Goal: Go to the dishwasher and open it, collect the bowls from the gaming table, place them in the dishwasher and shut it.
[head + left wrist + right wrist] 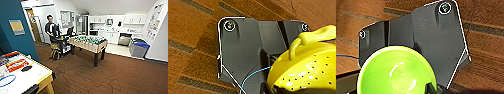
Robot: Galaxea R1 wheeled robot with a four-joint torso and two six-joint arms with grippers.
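- Head view takes in a brown-floored break room: the gaming table [37, 75] with its white top and yellow rim sits close by at the lower left, with a flat blue ring [7, 80] and a small dark object [26, 68] lying on it.
- Across the room, past the foosball table [88, 43], the dishwasher [124, 39] stands in the white kitchen run; its front looks tipped open, though it is too far off to be sure.
- A person [51, 28] stands by a dark cart [62, 45] near the far wall, and a grey bin with a blue lid [139, 48] sits near the kitchen.
- Left wrist view shows a yellow perforated bowl with a handle [304, 67] large against the dark plate, over the brown floor. It seems to be carried there, but I cannot tell how the fingers of the left gripper stand.
- Right wrist view shows a lime-green bowl [396, 72], open side toward the camera, likewise close to the wrist. Again I cannot tell whether the fingers of the right gripper pinch it.
- My reading of progress: collecting looks at least partly done, with a dish at each arm. Loading the dishwasher and closing it are not yet done, and the machine is well apart from here.
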